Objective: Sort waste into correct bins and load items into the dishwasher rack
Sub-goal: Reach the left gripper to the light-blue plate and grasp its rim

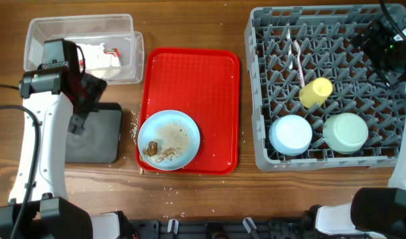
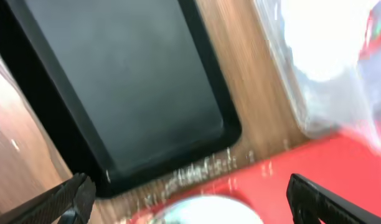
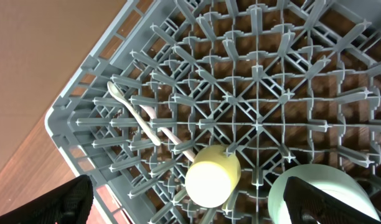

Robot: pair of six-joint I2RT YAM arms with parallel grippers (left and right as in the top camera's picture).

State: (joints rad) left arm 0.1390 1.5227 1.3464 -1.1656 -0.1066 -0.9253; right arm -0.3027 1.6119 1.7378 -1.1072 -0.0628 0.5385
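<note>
My left gripper [image 1: 87, 99] hangs open above the black tray [image 1: 100, 143], holding nothing. In the left wrist view the left gripper [image 2: 190, 208] frames the blurred light blue plate [image 2: 209, 211]. That plate [image 1: 168, 139] lies on the red tray [image 1: 190, 73] and carries brown food scraps [image 1: 151, 149] and crumbs. The clear tub [image 1: 83, 30] holds white napkins [image 1: 97, 56] with a red scrap. My right gripper [image 1: 381, 45] is open and empty over the dishwasher rack [image 1: 326, 159]. The rack holds a yellow-green cup [image 3: 212, 176], a mint bowl [image 1: 345, 132], a blue bowl [image 1: 290, 135] and white cutlery [image 3: 137, 115].
Rice-like crumbs [image 1: 133, 126] are scattered on the wooden table between the black tray and the red tray. The red tray sits between the two bins on the left and the rack on the right.
</note>
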